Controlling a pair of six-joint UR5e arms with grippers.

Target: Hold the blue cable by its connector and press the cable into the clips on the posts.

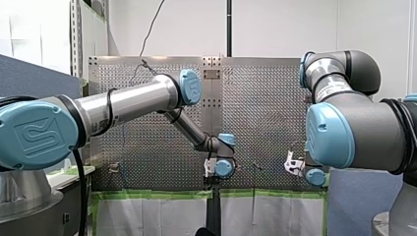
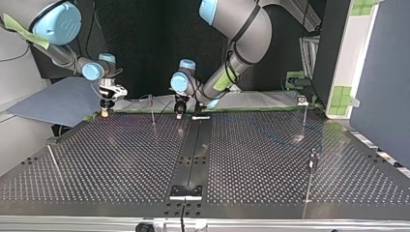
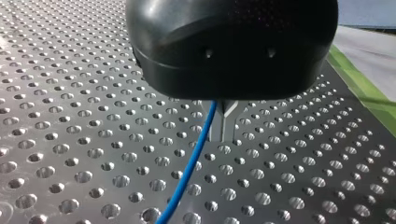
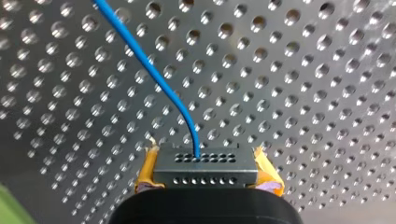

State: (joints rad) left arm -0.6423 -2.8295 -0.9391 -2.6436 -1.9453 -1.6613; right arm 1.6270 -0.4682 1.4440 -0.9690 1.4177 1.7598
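Right wrist view: my right gripper (image 4: pixel 205 161) clenches the black connector (image 4: pixel 205 169) of the blue cable (image 4: pixel 154 74); left wrist view: my left gripper (image 3: pixel 224 128) has its fingers (image 3: pixel 232 127) pressed together beside the cable.

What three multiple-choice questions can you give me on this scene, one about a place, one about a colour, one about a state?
1. In the top view, where over the table is my right gripper? A. at the near edge; B. at the far edge, view's left; C. at the view's right.
2. What colour is the cable? A. red; B. blue; C. green.
3. What is my right gripper's state? A. open; B. shut, empty; C. shut on the connector.

1 B: it hangs by the far edge at the left.
2 B: both wrist views show blue.
3 C: its yellow pads clamp the connector's sides.
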